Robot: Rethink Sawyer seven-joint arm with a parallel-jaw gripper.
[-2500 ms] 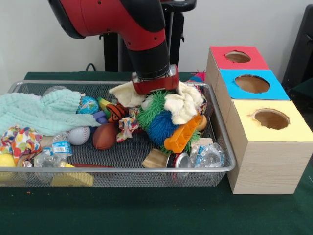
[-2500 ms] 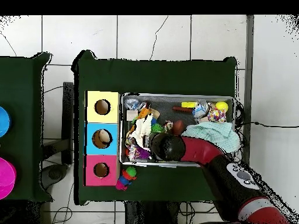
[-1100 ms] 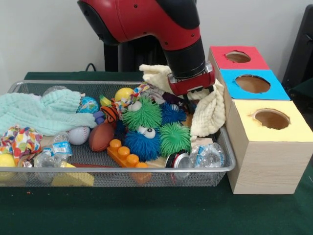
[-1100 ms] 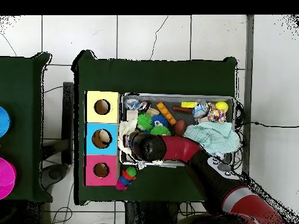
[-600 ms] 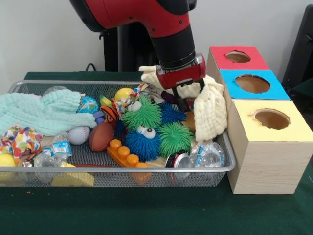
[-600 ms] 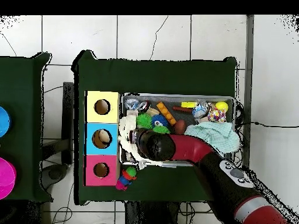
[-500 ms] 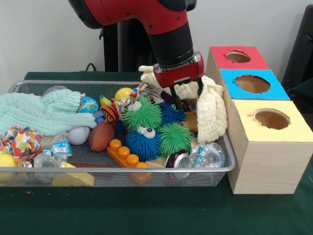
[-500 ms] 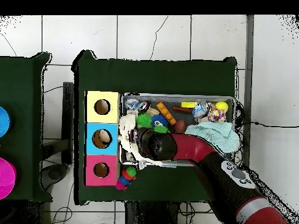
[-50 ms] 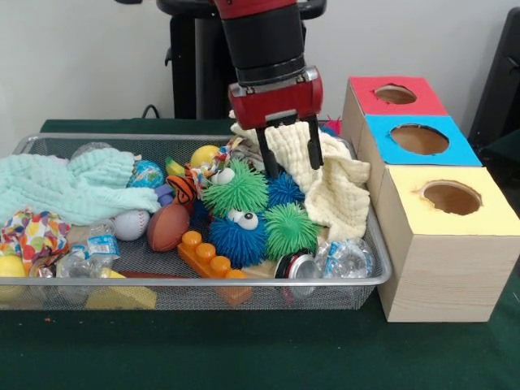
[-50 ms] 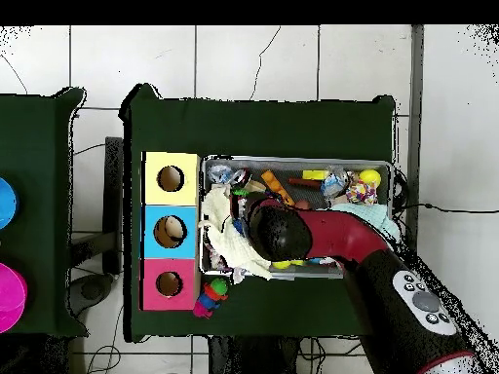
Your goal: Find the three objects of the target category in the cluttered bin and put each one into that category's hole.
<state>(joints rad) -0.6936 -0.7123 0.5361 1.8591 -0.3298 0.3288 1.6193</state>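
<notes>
My gripper point(image 9: 291, 165) hangs open above the right half of the wire bin point(image 9: 370, 236), its fingers point(image 9: 267, 158) spread with nothing clamped between them. Just behind and below them a cream cloth point(image 9: 335, 193) lies draped over the bin's right end, beside the boxes. A mint cloth point(image 9: 73, 187) and a colourful patterned cloth point(image 9: 32, 231) lie at the left end. The sorting box has a red hole point(image 9: 396, 94), a blue hole point(image 9: 418, 139) and a yellow hole point(image 9: 450, 197). In the overhead view the arm's wrist point(image 10: 273, 232) hides the gripper, and the cream cloth point(image 10: 222, 242) spreads along the bin's box-side end.
Spiky green point(image 9: 236, 188) and blue point(image 9: 240, 236) balls sit under the gripper. A football point(image 9: 168, 227), baseball point(image 9: 132, 224), orange brick point(image 9: 213, 264), can point(image 9: 296, 266) and plastic bottles point(image 9: 345, 258) fill the bin. A small colourful toy point(image 10: 211, 297) lies outside the bin near the red box.
The gripper carried the cream cloth to the bin's right end, let go of it, then rose and shifted left. The cloth now lies slumped against the bin's end.
</notes>
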